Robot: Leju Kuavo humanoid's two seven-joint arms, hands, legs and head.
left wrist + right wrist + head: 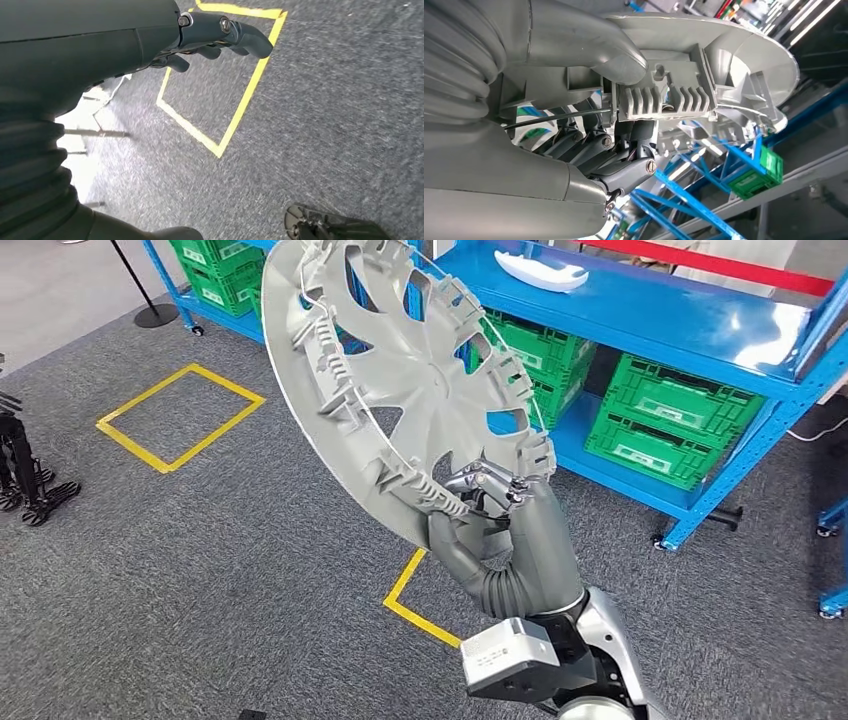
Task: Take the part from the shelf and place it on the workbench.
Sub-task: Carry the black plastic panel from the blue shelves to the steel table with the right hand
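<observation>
A large silver-grey wheel cover point(400, 360) is held up in the air, tilted, with its ribbed inner side facing me. My right hand point(490, 530) grips its lower rim, thumb on one side and fingers on the other. In the right wrist view the thumb point(619, 60) presses on the wheel cover point(684, 95) by a ribbed clip, with the dark fingers point(624, 150) curled behind the rim. My left hand point(210, 40) hangs above the carpet point(325, 125), fingers loosely curled, holding nothing.
A blue metal shelf point(660, 320) stands behind the cover, with a white part point(540, 272) on its top board and green crates point(670, 420) below. Yellow tape squares point(180, 415) mark the grey carpet. A black stand foot point(30, 495) is at the left edge.
</observation>
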